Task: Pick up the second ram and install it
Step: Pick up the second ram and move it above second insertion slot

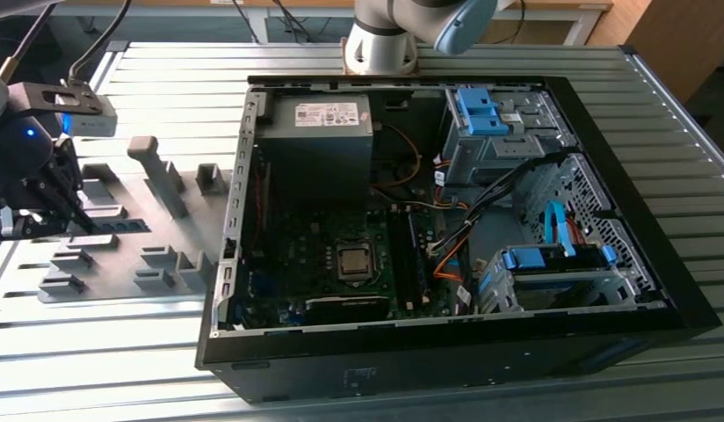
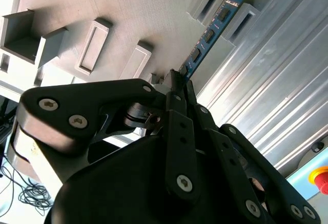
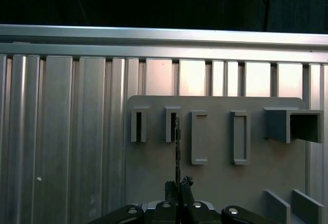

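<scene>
Your gripper (image 2: 177, 83) has its fingers closed narrowly on the near end of the second ram (image 2: 210, 32), which is held above the grey fixture plate (image 3: 220, 183). Keep the pinch square to its faces, avoiding twist. Its long axis lies along the plate, pointing directly away from the fingers

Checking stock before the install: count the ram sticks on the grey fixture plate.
0. The second ram is held above the fixture plate, one end gripped by the tool. The tool's body may hide more of the plate.
</scene>
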Controlling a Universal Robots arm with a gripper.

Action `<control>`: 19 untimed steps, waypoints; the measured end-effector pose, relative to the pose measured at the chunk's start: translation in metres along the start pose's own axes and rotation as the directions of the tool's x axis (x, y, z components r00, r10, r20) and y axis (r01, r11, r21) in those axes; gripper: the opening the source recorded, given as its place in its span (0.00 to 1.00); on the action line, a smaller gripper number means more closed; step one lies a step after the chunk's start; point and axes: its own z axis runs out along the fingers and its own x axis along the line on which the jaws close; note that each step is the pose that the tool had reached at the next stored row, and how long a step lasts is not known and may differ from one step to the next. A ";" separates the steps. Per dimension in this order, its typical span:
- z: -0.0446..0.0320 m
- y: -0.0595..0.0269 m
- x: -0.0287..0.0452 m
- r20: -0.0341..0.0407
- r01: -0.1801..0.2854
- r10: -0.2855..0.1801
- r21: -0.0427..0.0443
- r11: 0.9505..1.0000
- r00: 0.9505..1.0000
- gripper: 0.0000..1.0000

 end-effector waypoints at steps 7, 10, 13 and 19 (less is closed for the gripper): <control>0.0000 0.0000 0.0000 0.000 0.000 0.000 0.000 1.000 1.000 0.14; -0.0029 0.0000 -0.0001 0.000 0.000 0.000 0.000 1.000 1.000 0.14; -0.0032 0.0000 -0.0001 0.000 0.000 0.000 0.000 1.000 1.000 0.14; -0.0041 0.0000 -0.0001 0.000 0.000 0.000 0.000 1.000 1.000 0.14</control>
